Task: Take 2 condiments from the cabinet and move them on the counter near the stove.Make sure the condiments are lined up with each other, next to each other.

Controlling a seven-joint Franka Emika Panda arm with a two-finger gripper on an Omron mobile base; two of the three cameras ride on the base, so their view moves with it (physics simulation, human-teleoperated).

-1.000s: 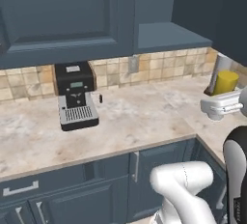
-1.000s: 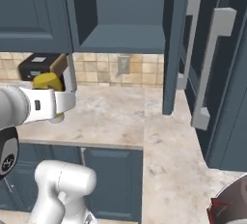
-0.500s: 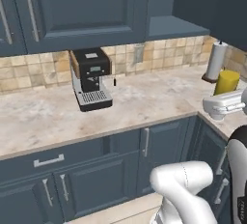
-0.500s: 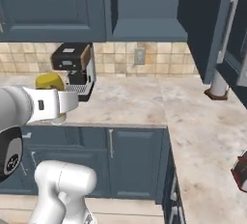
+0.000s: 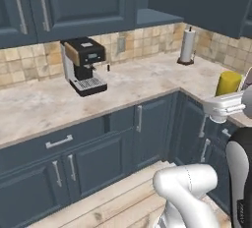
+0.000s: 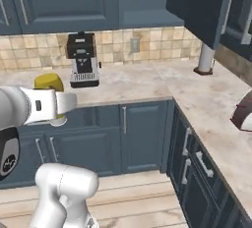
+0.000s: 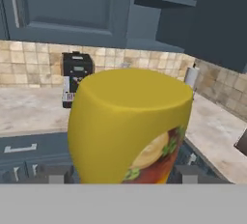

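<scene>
Left base view: I found the gripper [image 5: 224, 108] at the 3 o'clock edge, with the yellow bottle [image 5: 229, 82] standing up out of it, clear of the counter [image 5: 138, 82]. A coffee machine [image 5: 84, 66] stood on the counter at about 10 o'clock, and a paper-towel roll [image 5: 187, 45] in the corner at 1 o'clock.

Right base view: I saw the same bottle [image 6: 48, 81] at 9 o'clock, its top showing just above the white hand, in front of the counter [image 6: 147, 83] edge. The coffee machine [image 6: 82, 59] stood against the tiled wall at 11 o'clock, the paper-towel roll [image 6: 205, 58] at 2 o'clock.

Hand view: The bottle [image 7: 129, 124] sat at centre between the two fingers, one finger [image 7: 189, 174] at 5 o'clock beside it. I judged the jaws clamped on the bottle. The open cabinet [image 7: 159, 10] lay at 1 o'clock.
</scene>
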